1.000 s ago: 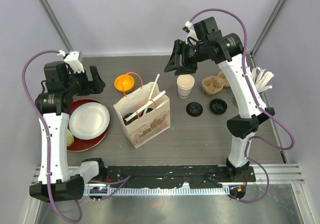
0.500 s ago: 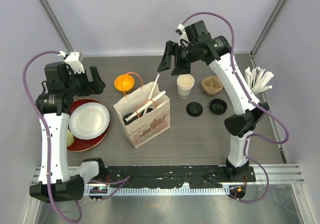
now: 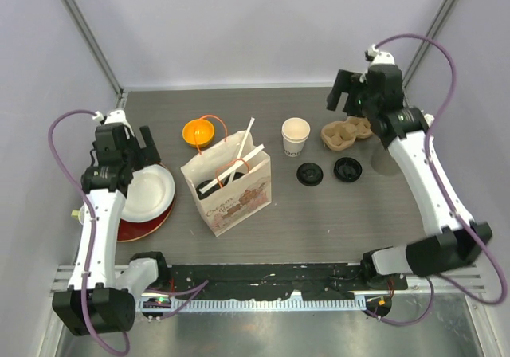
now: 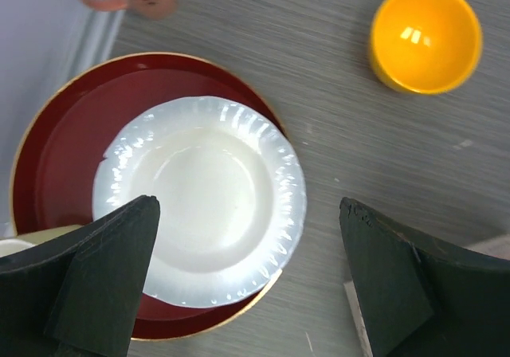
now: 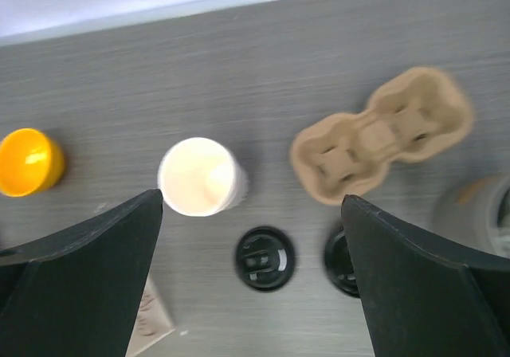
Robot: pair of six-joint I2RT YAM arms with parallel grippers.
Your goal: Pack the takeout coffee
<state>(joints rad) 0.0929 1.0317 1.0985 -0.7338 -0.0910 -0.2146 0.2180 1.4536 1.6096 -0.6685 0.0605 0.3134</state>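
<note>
A small white paper cup (image 3: pixel 296 136) stands upright and uncovered on the grey, wood-grained counter (image 3: pixel 319 213), slightly tapered, its rim a clean circle. Just in front of it lie two round black plastic lids flat on the counter, the left lid (image 3: pixel 309 174) and the right lid (image 3: pixel 347 169), near each other but apart. Beside the cup sits a moulded brown pulp carrier (image 3: pixel 345 132) with rounded hollows. The right hand (image 3: pixel 348 94) hangs above the back of the counter with its black fingers spread wide. From its own camera the cup shows below, nearer its left finger, touching nothing. The left hand (image 4: pixel 249 204), equally spread, hovers over a ruffled white paper plate (image 4: pixel 203 221) resting on a glossy red plate (image 4: pixel 56 158), well apart from the cup. A printed paper bag (image 3: pixel 227 183) stands between the two hands.
</note>
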